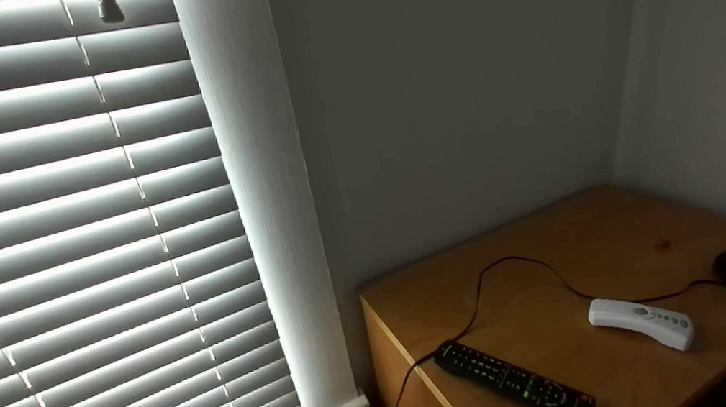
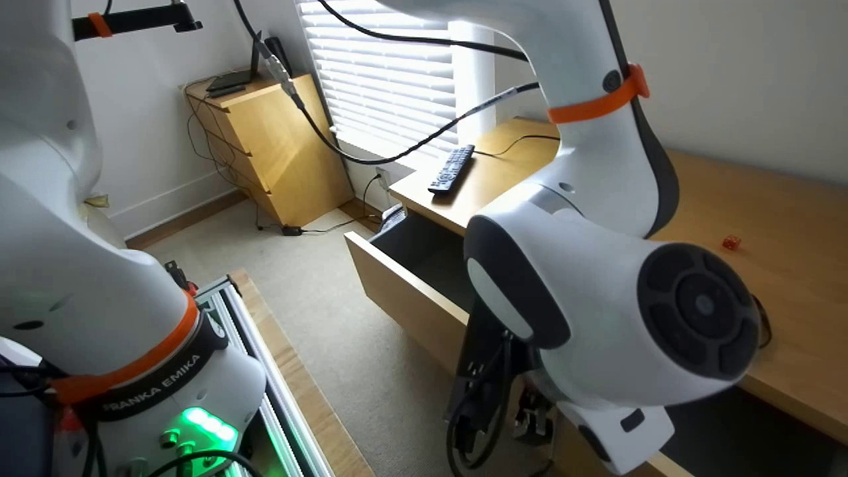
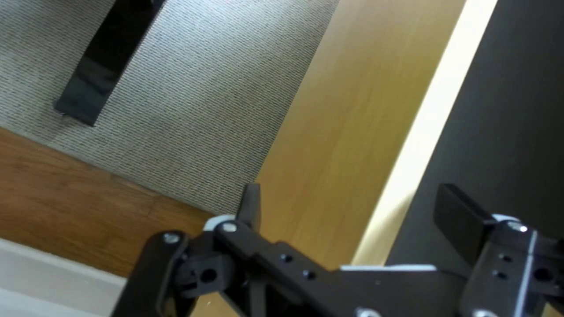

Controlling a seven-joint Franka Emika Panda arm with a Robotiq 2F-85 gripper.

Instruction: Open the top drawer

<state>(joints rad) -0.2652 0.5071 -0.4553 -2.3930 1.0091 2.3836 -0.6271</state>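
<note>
- Two fingers (image 3: 460, 224) of the gripper (image 3: 350, 193) stand wide apart, nothing clamped; in the wrist view the pale rim (image 3: 431, 119) of the top drawer (image 3: 348, 132) runs between them.
- Drawer location: directly under the dresser top (image 2: 782, 205), standing well out, dark interior (image 2: 434, 255) visible in an exterior view. Task judged largely done; whether travel is full, cannot tell.
- Finger placement: one on the carpet (image 3: 198, 97) side, one over the interior. Probable reason: no handle shows on the visible front panel (image 2: 404, 281), so the panel itself must serve as the pull; the inner finger could drag it outward without any squeeze.
- Contact: cannot tell; fingertip depth against the rim is unclear.
- Arm (image 2: 596, 159) bends low over the drawer, presumably so the fingers come to the rim from above.
- Black remote (image 2: 452, 169) near the dresser top's edge, white remote (image 1: 640, 322) apart from it; both on the fixed surface, so drawer travel should not disturb them.
- If more opening is wanted: pull square, since skew may jam it.
</note>
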